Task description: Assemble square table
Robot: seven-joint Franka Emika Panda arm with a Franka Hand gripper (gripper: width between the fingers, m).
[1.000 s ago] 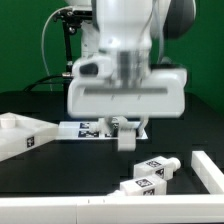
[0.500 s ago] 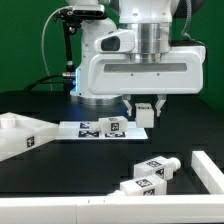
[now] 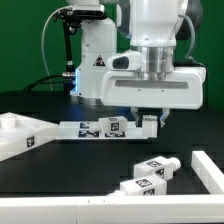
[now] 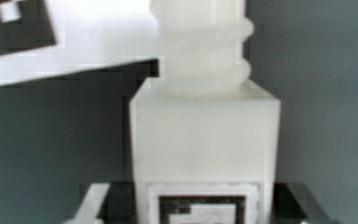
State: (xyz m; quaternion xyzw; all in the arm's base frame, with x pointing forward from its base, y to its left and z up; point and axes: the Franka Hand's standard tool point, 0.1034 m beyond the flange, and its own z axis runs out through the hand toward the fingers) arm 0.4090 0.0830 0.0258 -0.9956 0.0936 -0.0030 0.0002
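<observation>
**Finding 1.** The gripper [image 3: 150, 119] is clamped on 1 table leg [image 3: 150, 126], with the jaws partly closed against its square body. In the wrist view the leg runs straight out from the hand. Its tagged end is nearest the camera and its threaded stud [image 4: 202, 40] is farthest away.

**Finding 2.** The marker board [image 3: 92, 127] lies just beside the hand, toward the exterior view's left. We cannot tell whether the held leg clears it or the table. 2 loose legs [image 3: 150, 175] lie side by side nearer the camera than the hand and well apart from it, close to the white border rail [image 3: 205, 165]. The tabletop slab [image 3: 20, 135], as we judge the large white tagged part to be, sits well apart from the hand at the exterior view's left. The frame cuts it off, and only 1 of its corner holes is visible.

**Risks.**
- The grip holds only 1 end of the leg, so the leg could pivot or slip during a fast move or a knock.
- A low sweep toward the slab could drag the leg across the marker board.
- If the stud meets a corner hole tilted or off-centre, we judge it would jam or cross-thread and push the slab aside.
</observation>
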